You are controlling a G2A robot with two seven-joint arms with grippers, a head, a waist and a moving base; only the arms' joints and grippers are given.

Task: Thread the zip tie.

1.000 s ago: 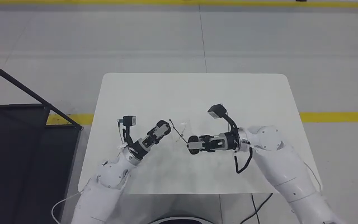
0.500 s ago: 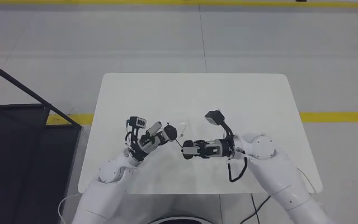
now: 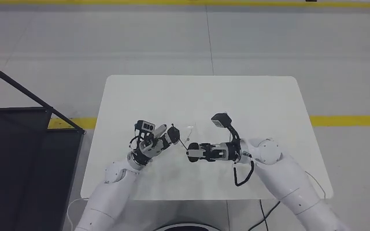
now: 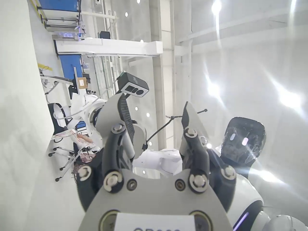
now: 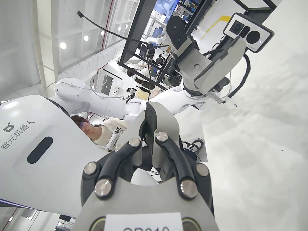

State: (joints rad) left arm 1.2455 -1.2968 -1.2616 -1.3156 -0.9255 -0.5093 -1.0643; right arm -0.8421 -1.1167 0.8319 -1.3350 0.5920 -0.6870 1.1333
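Observation:
A thin black zip tie point(image 3: 184, 140) hangs in the air between my two grippers, above the white table point(image 3: 243, 98). My right gripper point(image 3: 189, 153) is shut on one end of it; in the right wrist view the strap point(image 5: 105, 31) rises from my closed fingertips point(image 5: 148, 106) and bends toward the other arm. My left gripper point(image 3: 167, 134) faces it from the left, open. In the left wrist view the tie point(image 4: 158, 129) crosses the gap between my spread fingers point(image 4: 154, 104), and its far end passes behind one fingertip. I cannot tell whether it touches that finger.
A black metal frame and dark panel point(image 3: 23, 150) stand just off the table's left side. Yellow floor tape point(image 3: 341, 120) runs behind the table. The tabletop around both arms is bare white.
My left gripper has begun to close and moved right toward the tie. My right gripper has shifted left with the tie, narrowing the gap between the two.

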